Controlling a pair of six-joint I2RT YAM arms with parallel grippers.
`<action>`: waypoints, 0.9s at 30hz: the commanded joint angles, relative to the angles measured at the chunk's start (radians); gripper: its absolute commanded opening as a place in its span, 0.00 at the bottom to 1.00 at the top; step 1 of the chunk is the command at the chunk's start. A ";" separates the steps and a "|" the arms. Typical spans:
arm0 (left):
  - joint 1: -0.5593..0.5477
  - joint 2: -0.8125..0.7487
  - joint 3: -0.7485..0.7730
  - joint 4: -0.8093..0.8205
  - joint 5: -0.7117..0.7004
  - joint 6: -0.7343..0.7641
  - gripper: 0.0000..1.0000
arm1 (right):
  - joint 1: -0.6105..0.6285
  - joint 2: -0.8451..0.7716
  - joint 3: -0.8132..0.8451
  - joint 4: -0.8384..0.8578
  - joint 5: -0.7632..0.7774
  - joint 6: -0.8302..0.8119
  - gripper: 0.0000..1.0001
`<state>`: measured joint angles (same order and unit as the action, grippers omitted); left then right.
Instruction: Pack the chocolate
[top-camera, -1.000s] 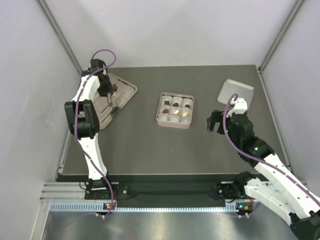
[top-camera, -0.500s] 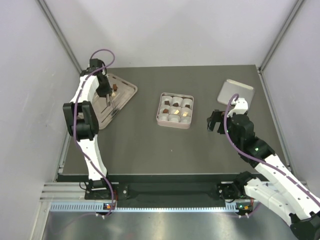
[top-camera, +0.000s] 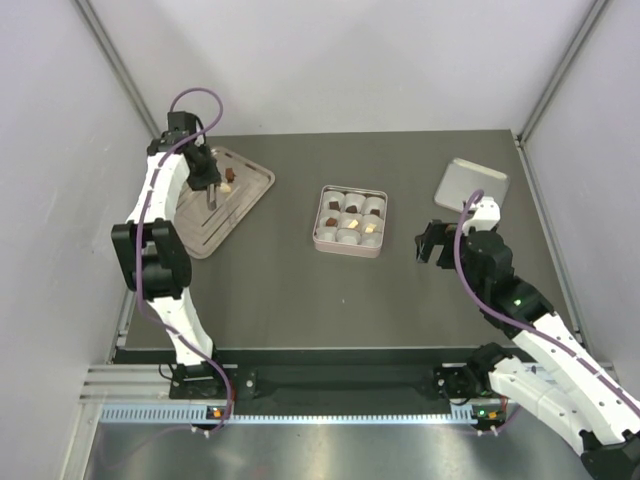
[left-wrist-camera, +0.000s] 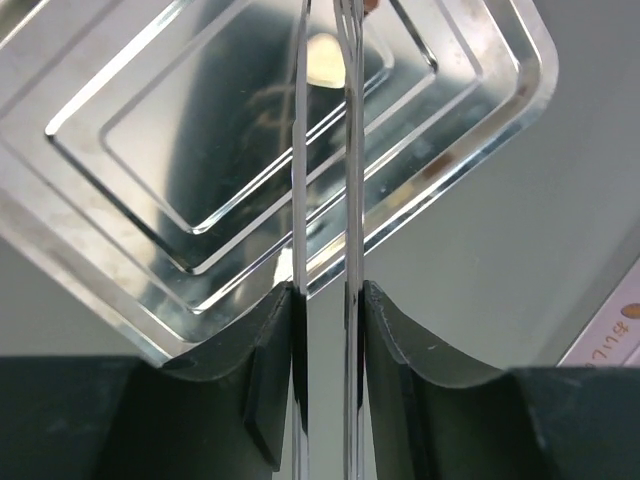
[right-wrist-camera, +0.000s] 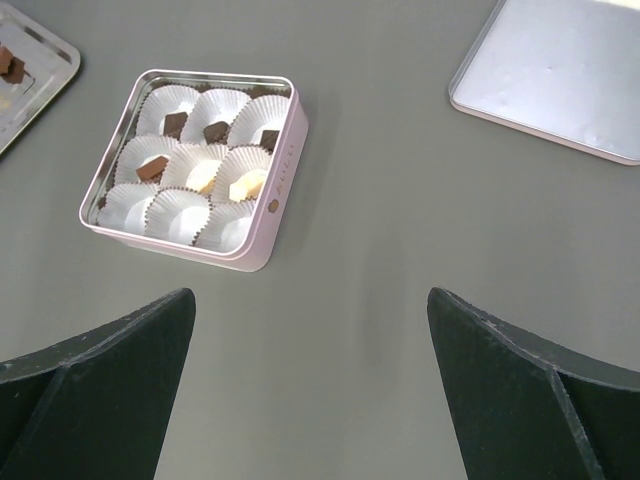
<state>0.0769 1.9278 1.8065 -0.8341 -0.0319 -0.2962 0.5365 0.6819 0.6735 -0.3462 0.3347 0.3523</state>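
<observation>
Several chocolate pieces (right-wrist-camera: 203, 178), brown and cream, sit in white paper cups inside the pink square tin (right-wrist-camera: 272, 210), (top-camera: 349, 246). More chocolate (top-camera: 229, 178) lies at the far end of the silver tray (top-camera: 205, 235). My left gripper (top-camera: 203, 172), (left-wrist-camera: 328, 300) hangs over that tray, shut on thin metal tweezers (left-wrist-camera: 300, 200) whose tips run off the top of the left wrist view. A cream piece (left-wrist-camera: 325, 55) shows between the blades; whether it is pinched I cannot tell. My right gripper (top-camera: 430, 245), (right-wrist-camera: 310, 300) stands open over bare table right of the tin.
The tin's silver lid (top-camera: 472, 183), (right-wrist-camera: 560, 70) lies flat at the far right. Grey walls and frame posts close in the dark table on three sides. The tray's corner (right-wrist-camera: 35, 75) lies left of the tin.
My left arm has lifted the tweezers a little. The right arm has barely moved.
</observation>
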 joint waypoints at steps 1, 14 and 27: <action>-0.005 0.011 0.025 0.047 0.087 0.028 0.38 | 0.011 -0.015 0.015 0.007 -0.002 0.008 1.00; -0.009 0.151 0.065 0.090 0.121 0.086 0.43 | 0.013 0.001 0.015 0.013 0.024 -0.021 1.00; -0.011 0.185 0.128 0.073 0.095 0.091 0.44 | 0.013 0.041 0.003 0.045 0.035 -0.030 1.00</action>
<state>0.0685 2.1361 1.8843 -0.7956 0.0708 -0.2173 0.5365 0.7189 0.6735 -0.3431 0.3477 0.3374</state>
